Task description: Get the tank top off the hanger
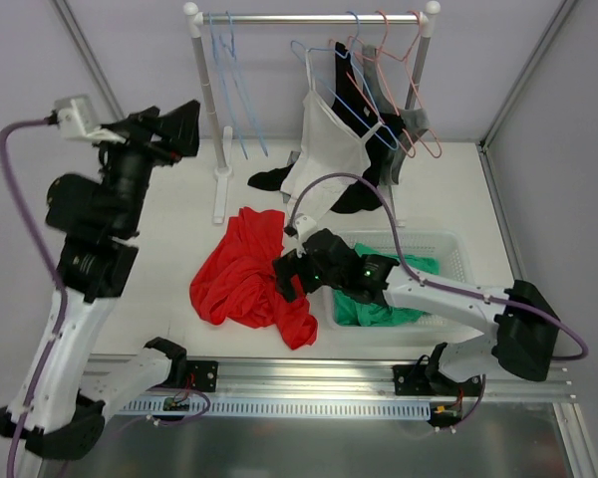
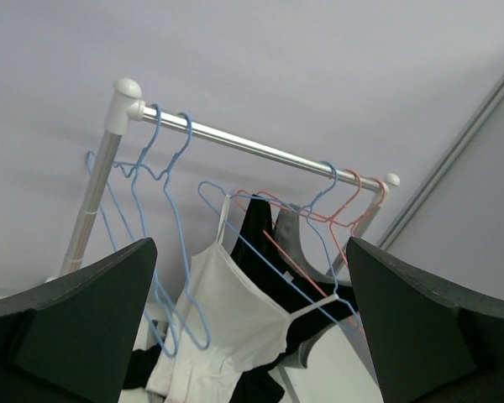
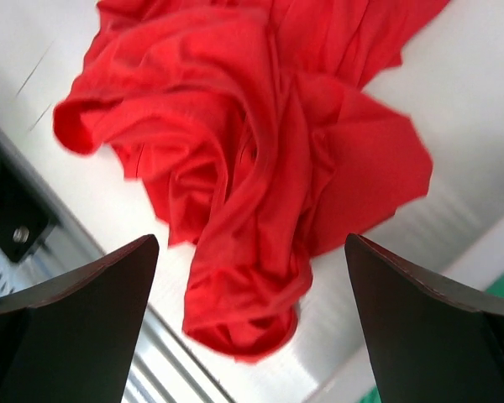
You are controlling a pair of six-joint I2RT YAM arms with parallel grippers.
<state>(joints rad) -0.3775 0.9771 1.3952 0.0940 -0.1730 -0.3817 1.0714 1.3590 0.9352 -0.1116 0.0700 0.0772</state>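
A white tank top (image 1: pixel 329 149) hangs by its straps on a blue hanger (image 1: pixel 354 100) on the rack rail (image 1: pixel 309 18); it also shows in the left wrist view (image 2: pixel 235 311) with the hanger (image 2: pixel 269 264). A black top (image 1: pixel 354 95) and a grey one hang behind it. My left gripper (image 1: pixel 184 127) is open, raised at the left, well apart from the rack, facing it. My right gripper (image 1: pixel 284 277) is open and empty, low over a red garment (image 1: pixel 244 279) that lies crumpled on the table, seen close in the right wrist view (image 3: pixel 252 159).
Empty blue hangers (image 1: pixel 229 80) hang at the rail's left end, pink ones (image 1: pixel 409 90) at its right. A white basket (image 1: pixel 453 249) with a green garment (image 1: pixel 379 304) stands at front right. Black cloth (image 1: pixel 269 179) lies under the rack. The rack post (image 1: pixel 207 110) stands near my left gripper.
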